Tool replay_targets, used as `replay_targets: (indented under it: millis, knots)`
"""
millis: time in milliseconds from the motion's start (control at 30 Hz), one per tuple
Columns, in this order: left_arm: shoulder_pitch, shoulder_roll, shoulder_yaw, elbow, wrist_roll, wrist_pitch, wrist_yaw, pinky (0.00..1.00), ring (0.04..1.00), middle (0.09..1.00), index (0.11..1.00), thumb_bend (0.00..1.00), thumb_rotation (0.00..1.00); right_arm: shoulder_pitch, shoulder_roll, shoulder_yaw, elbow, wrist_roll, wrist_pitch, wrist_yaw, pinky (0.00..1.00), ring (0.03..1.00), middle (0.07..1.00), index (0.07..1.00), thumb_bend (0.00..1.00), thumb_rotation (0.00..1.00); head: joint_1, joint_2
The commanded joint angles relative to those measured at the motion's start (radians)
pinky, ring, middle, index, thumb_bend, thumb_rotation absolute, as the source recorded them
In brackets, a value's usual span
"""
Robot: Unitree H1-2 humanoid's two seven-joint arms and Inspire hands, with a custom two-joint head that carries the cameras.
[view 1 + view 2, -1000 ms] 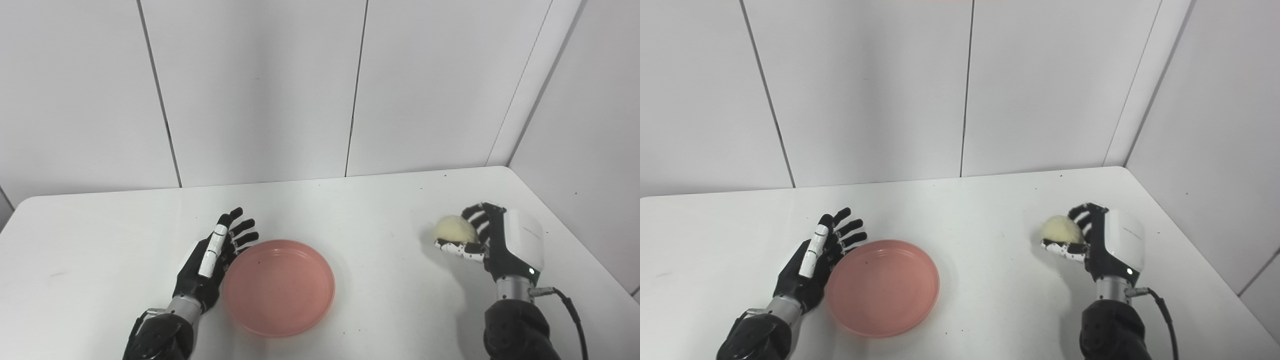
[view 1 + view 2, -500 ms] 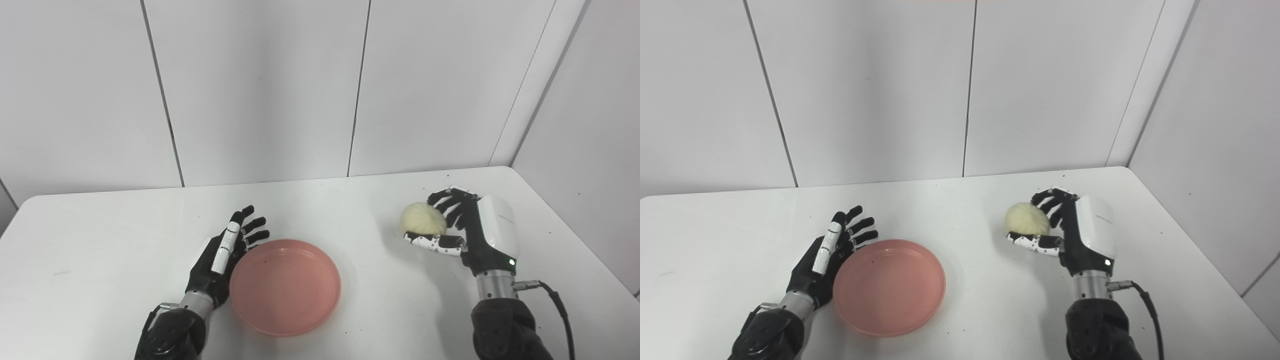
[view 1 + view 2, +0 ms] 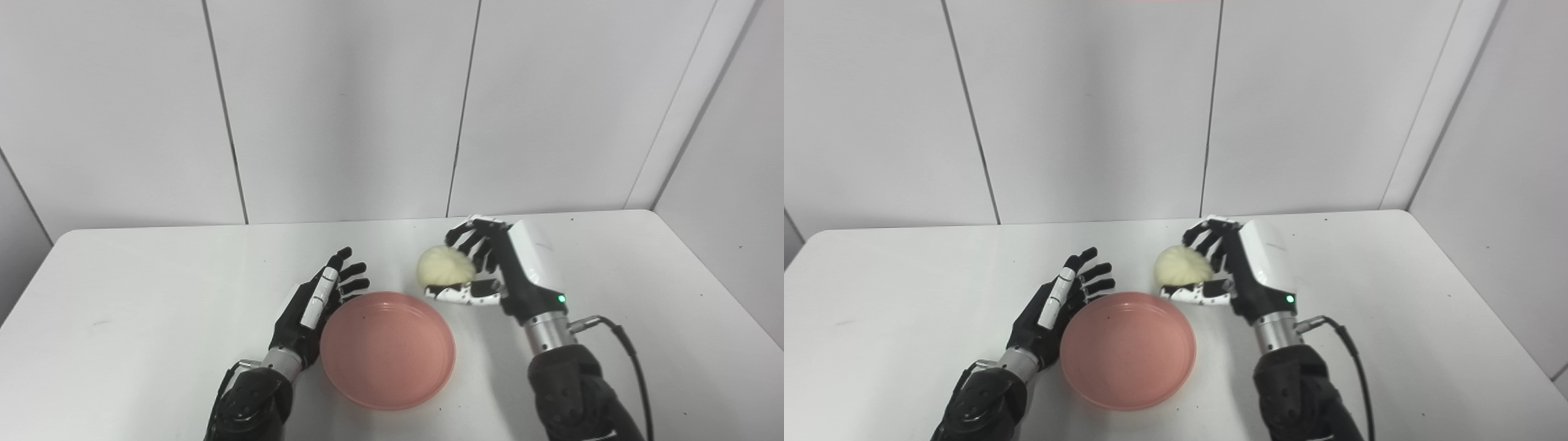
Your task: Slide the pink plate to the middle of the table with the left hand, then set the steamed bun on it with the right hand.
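**benchbot99:** ok so where are we at? The right hand [image 3: 490,275] has the steamed bun [image 3: 445,267] cupped, fingers curled round the back of it and thumb under. Bun's lifted off the table [image 3: 153,306], sitting up above the far right edge of the pink plate [image 3: 388,349], not over the middle of it yet

**h1_tinkerer:** yeah and compared to a second ago that's a big swing. Back then the bun was way out near the right side of the table, well apart from the plate. Half a second ago it was only a little closer in. Now it's just beside the rim. Worth saying the head turned too, the whole wall and table have shifted in frame, so some of that is camera

**benchbot99:** fair. What about the left hand [image 3: 315,306]?

**h1_tinkerer:** same as before relative to the plate: flat, fingers spread and holding nothing, edge of the palm right against the plate's left rim. Can't tell if it's actually touching or a hair off

**benchbot99:** and the plate itself?

**h1_tinkerer:** roughly mid table, near the front edge, nothing in it
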Motion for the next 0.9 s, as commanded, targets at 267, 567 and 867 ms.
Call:
replay_targets:
  millis: [267,567,867]
  knots:
    - [0.014,-0.021,-0.026,0.035,0.022,0.023,-0.005,0.76,0.800,0.840,0.893,0.74,0.90,-0.060,0.037,0.066,0.105,-0.028,-0.107,0.001,0.24,0.310,0.421,0.487,0.52,0.15,0.042,0.014]
    - [0.014,-0.021,-0.033,0.027,0.020,0.027,-0.008,0.75,0.808,0.851,0.893,0.74,0.90,-0.039,0.038,0.100,0.198,-0.039,-0.172,-0.019,0.21,0.280,0.399,0.486,0.52,0.14,0.048,0.021]
    - [0.019,-0.022,-0.032,0.013,0.015,0.045,-0.007,0.74,0.812,0.848,0.897,0.73,0.89,-0.007,0.031,0.118,0.264,-0.065,-0.210,-0.041,0.22,0.300,0.422,0.488,0.52,0.15,0.050,0.026]
